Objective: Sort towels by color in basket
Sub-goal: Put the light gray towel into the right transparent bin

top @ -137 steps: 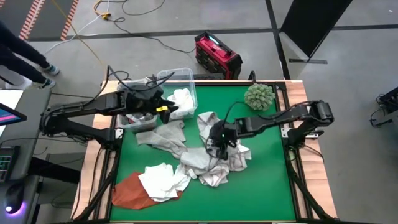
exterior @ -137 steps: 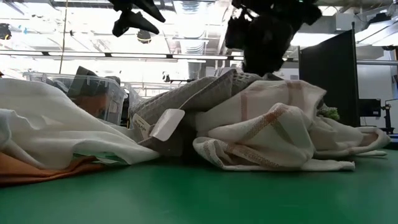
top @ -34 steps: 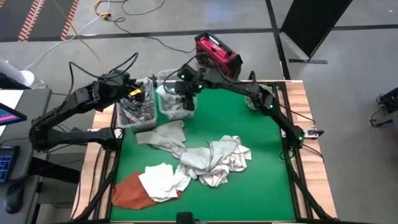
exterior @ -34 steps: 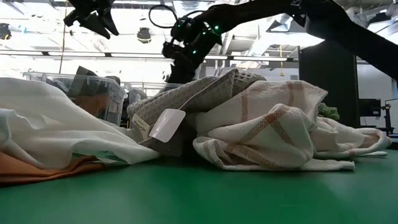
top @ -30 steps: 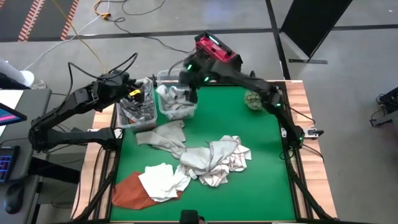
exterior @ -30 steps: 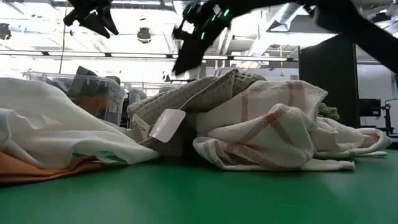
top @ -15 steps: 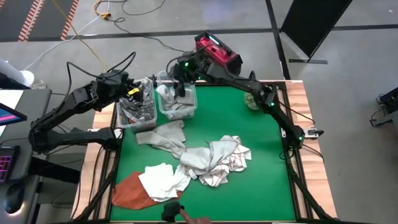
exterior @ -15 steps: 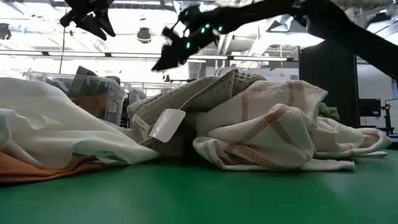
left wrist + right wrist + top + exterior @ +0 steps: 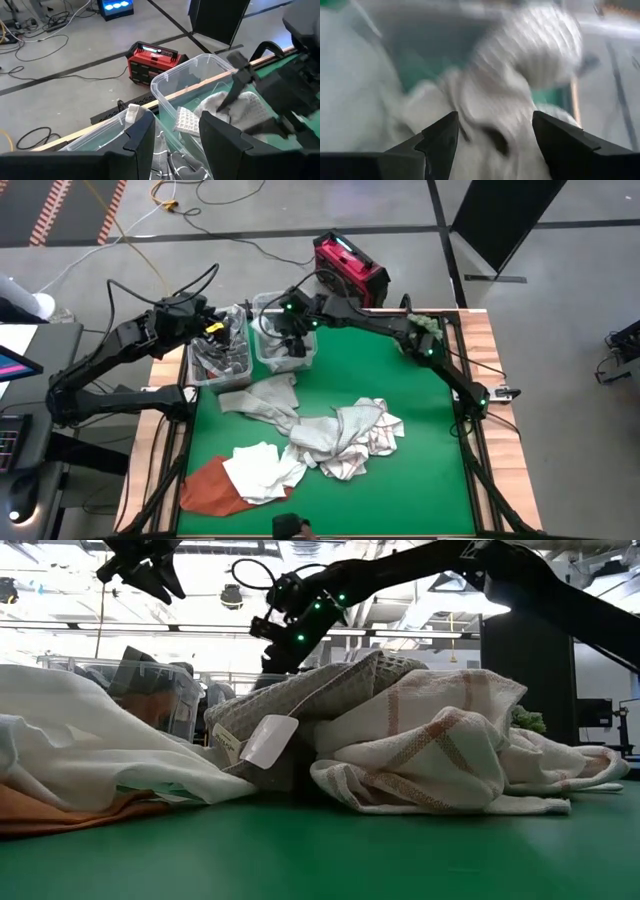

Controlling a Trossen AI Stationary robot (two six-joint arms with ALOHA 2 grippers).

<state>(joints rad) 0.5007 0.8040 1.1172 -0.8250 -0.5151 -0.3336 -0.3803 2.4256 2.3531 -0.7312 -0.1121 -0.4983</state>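
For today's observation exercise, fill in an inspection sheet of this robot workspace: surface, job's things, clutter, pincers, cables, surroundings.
Surface: green mat on a wood-edged table.
Job's things: checked towel pile mid-mat; grey towel beside it; white towel overlapping rust-orange towel at the near left corner; two clear bins at the far left edge, both holding cloth.
Clutter: green spiky ball, far right.
Pincers: right pincer open over the right bin's white cloth; left pincer open, empty, above the left bin.
Cables: yellow and white leads on the floor.
Surroundings: red case behind the table.

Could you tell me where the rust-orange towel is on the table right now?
In the high view, the rust-orange towel lies at the near left corner, partly under a white towel.
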